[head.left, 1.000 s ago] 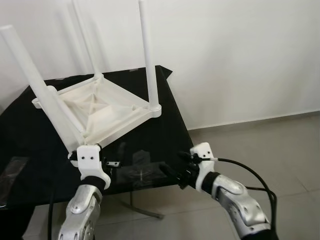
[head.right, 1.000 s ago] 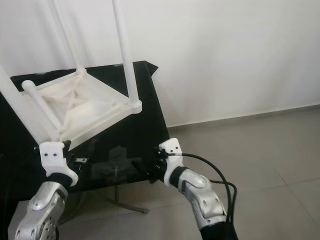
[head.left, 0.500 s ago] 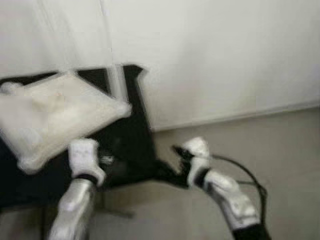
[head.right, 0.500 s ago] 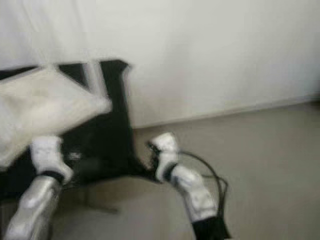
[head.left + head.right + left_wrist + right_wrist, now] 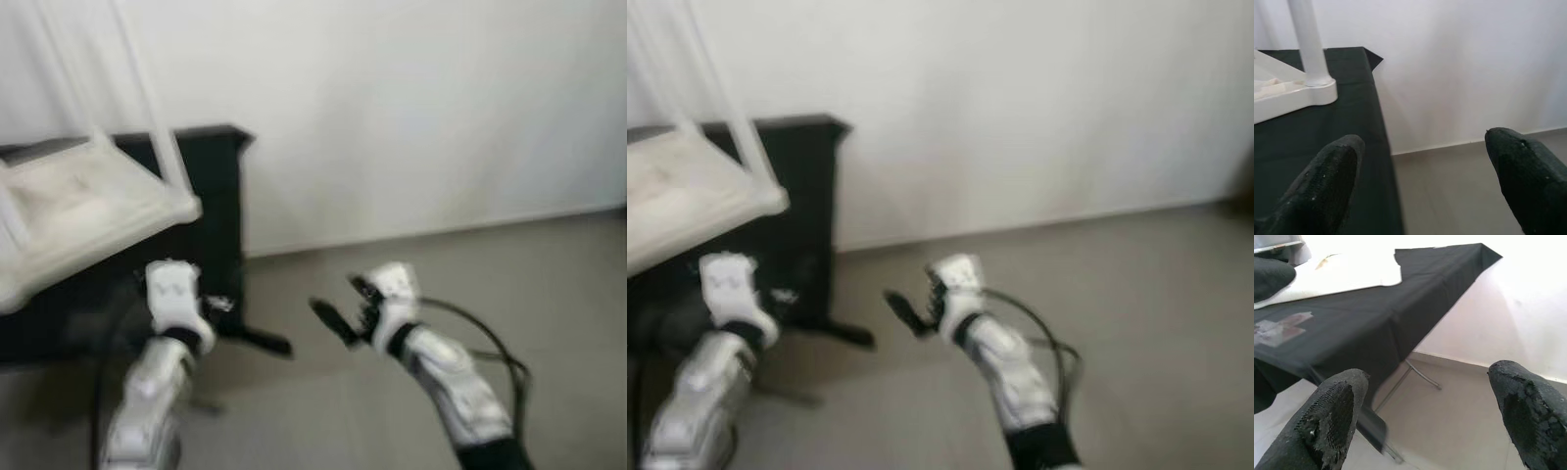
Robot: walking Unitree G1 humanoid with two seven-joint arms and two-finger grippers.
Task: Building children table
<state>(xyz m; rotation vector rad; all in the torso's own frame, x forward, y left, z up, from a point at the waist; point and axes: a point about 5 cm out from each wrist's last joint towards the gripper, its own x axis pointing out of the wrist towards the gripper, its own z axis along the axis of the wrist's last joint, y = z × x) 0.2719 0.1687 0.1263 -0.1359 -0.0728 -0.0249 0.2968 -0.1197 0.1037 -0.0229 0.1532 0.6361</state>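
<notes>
1. The white children's table [image 5: 83,211] lies upside down on the black-draped bench [image 5: 1337,127], its underside facing up and its slim white legs [image 5: 147,108] rising out of the top of the head views.
2. One leg [image 5: 1308,41] stands upright in its socket at the corner of the white top nearest the bench's end, close to the black cloth's edge.
3. The bench stands against a plain white wall [image 5: 421,108]; beyond its end the floor [image 5: 549,284] is grey tile.
4. The left tool [image 5: 1422,183] is held out low in front of the bench's near edge, beside the corner of the upturned table. Its two black fingers [image 5: 1327,181] are spread wide, with only the bench edge, wall and floor seen between them.
5. The right tool [image 5: 1422,421] hangs over the floor, off the end of the bench and well apart from the children's table. Its black fingers [image 5: 1332,416] are also spread wide, and they grip nothing.
6. In the right wrist view the black cloth hangs down over the bench's side, and a thin metal bench leg [image 5: 1415,374] slants to the floor below it.
7. A black cable [image 5: 485,338] loops along the right forearm.
8. Both head views are blurred, so finer detail of the table's underside cannot be told.
</notes>
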